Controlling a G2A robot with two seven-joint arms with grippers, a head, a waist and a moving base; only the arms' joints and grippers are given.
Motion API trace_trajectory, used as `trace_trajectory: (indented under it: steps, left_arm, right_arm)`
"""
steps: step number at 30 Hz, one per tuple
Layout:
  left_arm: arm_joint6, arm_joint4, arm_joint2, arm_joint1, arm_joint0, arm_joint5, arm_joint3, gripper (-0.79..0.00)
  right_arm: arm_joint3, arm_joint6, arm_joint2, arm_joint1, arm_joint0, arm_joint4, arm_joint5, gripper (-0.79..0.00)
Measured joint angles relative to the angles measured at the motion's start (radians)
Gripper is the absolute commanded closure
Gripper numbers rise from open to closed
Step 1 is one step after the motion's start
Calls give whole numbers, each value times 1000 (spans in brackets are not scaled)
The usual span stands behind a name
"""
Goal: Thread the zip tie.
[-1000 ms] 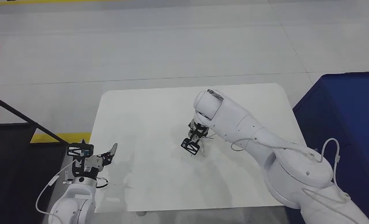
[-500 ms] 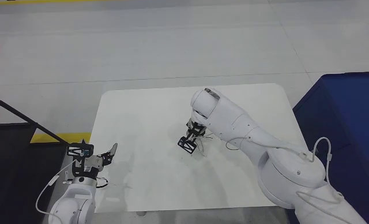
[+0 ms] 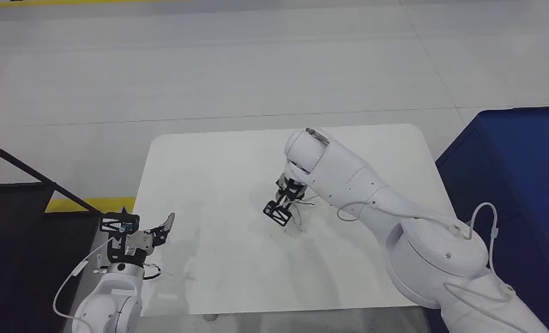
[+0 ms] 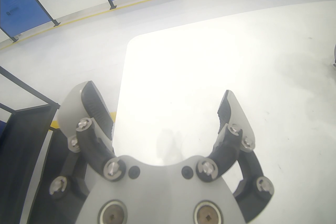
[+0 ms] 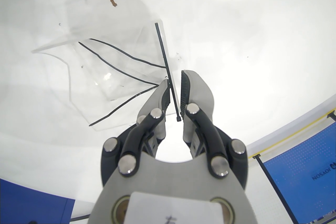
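Note:
A straight black zip tie (image 5: 163,50) runs between the fingers of my right gripper (image 5: 175,76), its head down near the finger roots. It touches one pad, and a narrow gap shows on its other side, so the jaws stand slightly open around it. The tie's far tip lies over the edge of a clear plastic tray (image 5: 52,45), which holds several more black ties (image 5: 118,51). In the top view the right gripper (image 3: 276,213) sits near the middle of the white table (image 3: 214,161). My left gripper (image 4: 157,88) is wide open and empty at the table's near left edge (image 3: 161,227).
A blue barrier (image 3: 506,161) stands just off the table's right side. A dark frame (image 3: 34,183) borders the left side. Small brown specks (image 5: 113,1) lie on the table beyond the tray. Bare tabletop stretches between the two arms.
The right arm has shifted slightly to the left over the table. The left arm has not moved.

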Motion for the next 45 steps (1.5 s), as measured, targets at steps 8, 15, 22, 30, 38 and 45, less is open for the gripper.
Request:
trace_trajectory:
  steps: [8, 15, 22, 30, 38, 45]
  left_arm:
    - [0, 0, 0, 0, 0, 0, 0, -785]
    - [0, 0, 0, 0, 0, 0, 0, -785]
    - [0, 0, 0, 0, 0, 0, 0, -785]
    - [0, 0, 0, 0, 0, 0, 0, -785]
    - [0, 0, 0, 0, 0, 0, 0, -785]
    - [0, 0, 0, 0, 0, 0, 0, -785]
  right_arm:
    - [-46, 0, 0, 22, 8, 7, 0, -74]
    - [-78, 0, 0, 45, 12, 18, 0, 0]
    - [-110, 0, 0, 65, 8, 25, 0, -49]
    - [-159, 0, 0, 97, 34, 38, 0, -197]
    - [-189, 0, 0, 136, 37, 70, 0, -179]
    - [-189, 0, 0, 165, 44, 67, 0, -166]
